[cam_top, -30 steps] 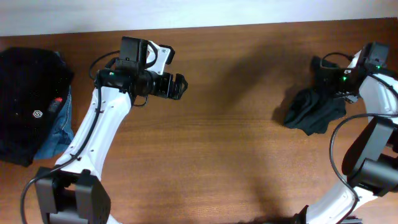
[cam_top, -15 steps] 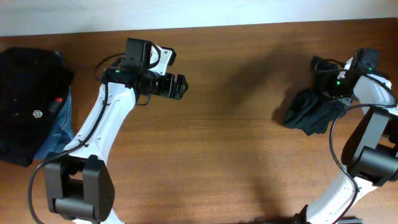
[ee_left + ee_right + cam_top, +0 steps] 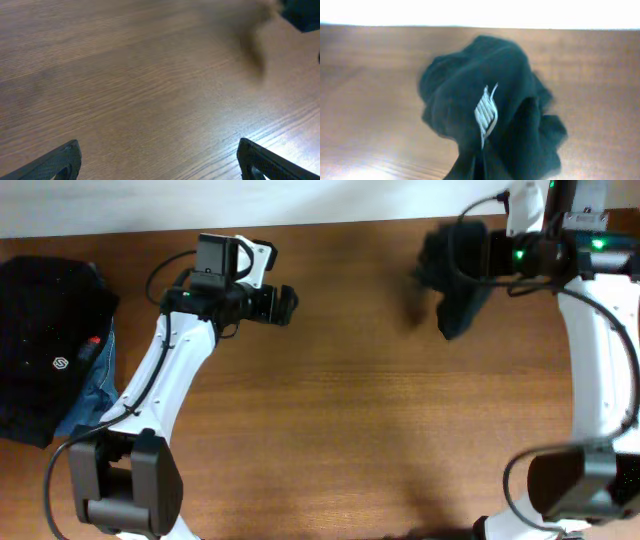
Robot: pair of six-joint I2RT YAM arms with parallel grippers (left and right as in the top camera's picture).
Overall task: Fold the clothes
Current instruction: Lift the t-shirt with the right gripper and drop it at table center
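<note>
The clothes, a plain black T-shirt, hang in a crumpled bunch above the table at the far right. My right gripper is shut on their upper part. In the right wrist view the clothes fill the middle, with a small white label showing, and my shut fingers show at the bottom centre. My left gripper hovers over bare wood left of centre, well apart from the shirt. It stands open in the left wrist view, with nothing between its fingers. A dark corner of the clothes shows at the upper right there.
A black garment with a small white round logo and a red tag lies at the far left on a blue denim piece. The table's far edge runs along the top, close behind the hanging shirt.
My right gripper has shut on the black shirt and lifted it off the table, carrying it left and toward the far edge. The left arm has barely moved.
</note>
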